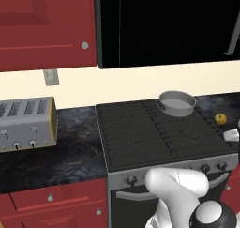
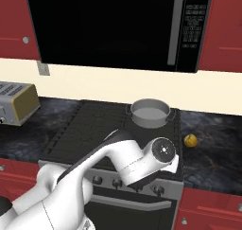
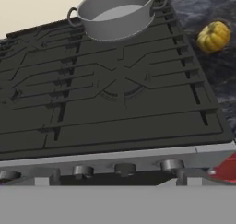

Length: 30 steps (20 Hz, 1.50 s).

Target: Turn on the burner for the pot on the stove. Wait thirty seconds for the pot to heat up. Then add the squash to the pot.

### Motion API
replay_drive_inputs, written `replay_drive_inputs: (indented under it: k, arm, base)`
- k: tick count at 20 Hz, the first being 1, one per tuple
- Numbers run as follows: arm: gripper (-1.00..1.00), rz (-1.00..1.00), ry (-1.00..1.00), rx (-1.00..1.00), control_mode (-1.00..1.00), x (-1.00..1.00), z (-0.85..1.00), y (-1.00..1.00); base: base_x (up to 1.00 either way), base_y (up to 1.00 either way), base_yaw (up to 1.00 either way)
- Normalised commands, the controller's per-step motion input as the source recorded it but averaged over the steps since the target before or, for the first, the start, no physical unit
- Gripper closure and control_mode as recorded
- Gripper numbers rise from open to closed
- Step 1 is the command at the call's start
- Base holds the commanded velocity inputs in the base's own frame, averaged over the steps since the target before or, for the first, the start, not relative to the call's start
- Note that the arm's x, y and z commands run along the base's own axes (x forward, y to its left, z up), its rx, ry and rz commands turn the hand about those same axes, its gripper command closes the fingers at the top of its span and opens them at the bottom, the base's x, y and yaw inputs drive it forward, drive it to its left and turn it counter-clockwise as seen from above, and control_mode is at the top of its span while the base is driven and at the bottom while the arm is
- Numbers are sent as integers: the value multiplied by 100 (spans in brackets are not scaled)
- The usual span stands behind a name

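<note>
Three task items: pot, stove, squash.
pot (image 3: 117, 13): empty, on the stove's (image 1: 164, 131) back right burner.
knobs (image 3: 124, 168): row along the steel front, just below the hand camera. Judging rigid, small; pinch across the dial and twist.
squash (image 3: 213, 36): on the dark bench (image 2: 215, 148) right of the stove, apart from the pot. Looks light, hard, ribbed, could roll; grip across its middle from above.
pincer: opening can't tell, fingertips not visible.

silver toaster (image 1: 27, 123) on dark counter (image 1: 70, 147), black microwave (image 2: 113, 28), red cabinets (image 1: 47, 25)
</note>
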Motion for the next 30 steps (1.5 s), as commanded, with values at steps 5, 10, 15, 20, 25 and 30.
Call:
replay_drive_inputs:
  k: [5,10,15,20,25,30]
  arm:
    - [-100,0,7,-3,-100,6,39,0]
    - [-100,0,0,0,-100,0,0,0]
    - [-100,0,0,0,-100,0,0,0]
    - [-100,0,0,0,-100,0,0,0]
    - [-100,0,0,0,-100,0,0,0]
    - [-100,0,0,0,-100,0,0,0]
  base:
    - [0,0,0]
    - [0,0,0]
    - [0,0,0]
    - [0,0,0]
    - [0,0,0]
    - [0,0,0]
